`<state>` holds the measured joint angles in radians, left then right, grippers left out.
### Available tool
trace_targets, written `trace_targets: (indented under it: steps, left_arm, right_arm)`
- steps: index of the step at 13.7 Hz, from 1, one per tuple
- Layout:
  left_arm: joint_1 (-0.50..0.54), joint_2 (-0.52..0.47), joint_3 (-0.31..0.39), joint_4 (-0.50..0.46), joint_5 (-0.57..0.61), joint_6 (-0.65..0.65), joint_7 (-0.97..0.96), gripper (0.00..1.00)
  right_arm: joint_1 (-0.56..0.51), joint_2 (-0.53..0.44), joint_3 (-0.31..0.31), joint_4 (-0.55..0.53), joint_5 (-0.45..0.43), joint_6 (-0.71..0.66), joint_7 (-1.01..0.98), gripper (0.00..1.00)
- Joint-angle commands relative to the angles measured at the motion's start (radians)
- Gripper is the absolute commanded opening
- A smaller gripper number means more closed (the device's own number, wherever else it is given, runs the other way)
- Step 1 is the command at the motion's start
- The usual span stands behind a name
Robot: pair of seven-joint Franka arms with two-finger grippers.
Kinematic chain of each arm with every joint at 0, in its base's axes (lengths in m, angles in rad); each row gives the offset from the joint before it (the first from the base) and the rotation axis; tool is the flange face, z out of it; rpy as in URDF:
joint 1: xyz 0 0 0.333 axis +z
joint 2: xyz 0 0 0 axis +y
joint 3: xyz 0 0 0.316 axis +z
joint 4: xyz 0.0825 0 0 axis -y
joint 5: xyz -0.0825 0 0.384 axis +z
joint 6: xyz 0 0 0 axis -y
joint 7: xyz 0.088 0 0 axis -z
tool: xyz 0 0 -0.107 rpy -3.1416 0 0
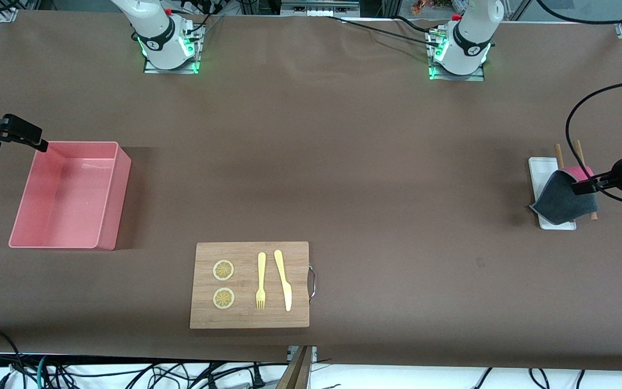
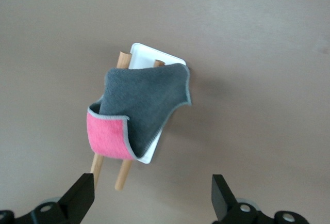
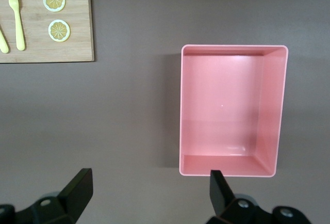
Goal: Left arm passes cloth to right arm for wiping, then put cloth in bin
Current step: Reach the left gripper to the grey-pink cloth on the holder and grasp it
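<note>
The cloth (image 1: 559, 200) lies crumpled on a white tray (image 1: 538, 167) toward the left arm's end of the table, dark grey face up with a magenta-pink fold (image 2: 105, 136) turned over. My left gripper (image 1: 586, 186) hangs just off the cloth's (image 2: 144, 100) pink end, and the left gripper (image 2: 152, 185) is open with nothing between its fingers. The salmon-pink bin (image 1: 119, 183) stands empty toward the right arm's end. My right gripper (image 1: 25, 135) hovers by the bin's (image 3: 273, 110) outer edge, and the right gripper (image 3: 149, 182) is open and holds nothing.
A wooden cutting board (image 1: 300, 259) sits nearer the front camera, mid-table, carrying two lemon slices (image 1: 223, 270), a yellow fork (image 1: 261, 281) and a yellow knife (image 1: 284, 280). Two wooden sticks (image 2: 124, 172) poke out from under the cloth.
</note>
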<state>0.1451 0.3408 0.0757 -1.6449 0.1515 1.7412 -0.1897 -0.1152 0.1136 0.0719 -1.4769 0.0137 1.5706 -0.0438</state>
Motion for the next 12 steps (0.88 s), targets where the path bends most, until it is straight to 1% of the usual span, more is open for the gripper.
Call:
trace_targets:
  steps: [1, 2, 3, 6, 7, 8, 9, 12]
  left_arm:
    - [0.043, 0.039, -0.002, -0.024, 0.034, 0.041, -0.028, 1.00]
    - [0.053, 0.052, -0.002, -0.030, 0.033, 0.046, -0.027, 1.00]
    - [0.056, 0.055, -0.002, -0.048, 0.033, 0.046, -0.027, 0.90]
    - [0.077, 0.058, -0.002, -0.095, 0.033, 0.046, -0.025, 0.66]
    - [0.086, 0.060, -0.004, -0.101, 0.033, 0.046, -0.016, 0.62]
    - [0.099, 0.069, -0.004, -0.101, 0.033, 0.046, -0.011, 0.58]
    - [0.100, 0.075, -0.004, -0.101, 0.033, 0.047, -0.011, 0.57]
    - [0.108, 0.107, -0.002, -0.099, 0.036, 0.081, -0.004, 0.58]
  right_arm:
    - [-0.006, -0.005, 0.003, -0.002, 0.011, 0.006, -0.016, 1.00]
    - [-0.006, -0.005, 0.003, -0.002, 0.011, 0.006, -0.016, 1.00]
    - [-0.006, -0.005, 0.003, -0.002, 0.011, 0.006, -0.016, 1.00]
    - [-0.006, -0.003, 0.003, -0.002, 0.011, 0.006, -0.016, 1.00]
    - [-0.007, -0.005, 0.002, -0.002, 0.012, 0.005, -0.018, 1.00]
    - [-0.009, -0.005, 0.000, -0.002, 0.012, 0.005, -0.018, 1.00]
    - [-0.009, -0.005, 0.000, -0.002, 0.012, 0.005, -0.018, 1.00]
    - [-0.007, -0.005, 0.000, -0.002, 0.012, 0.005, -0.016, 1.00]
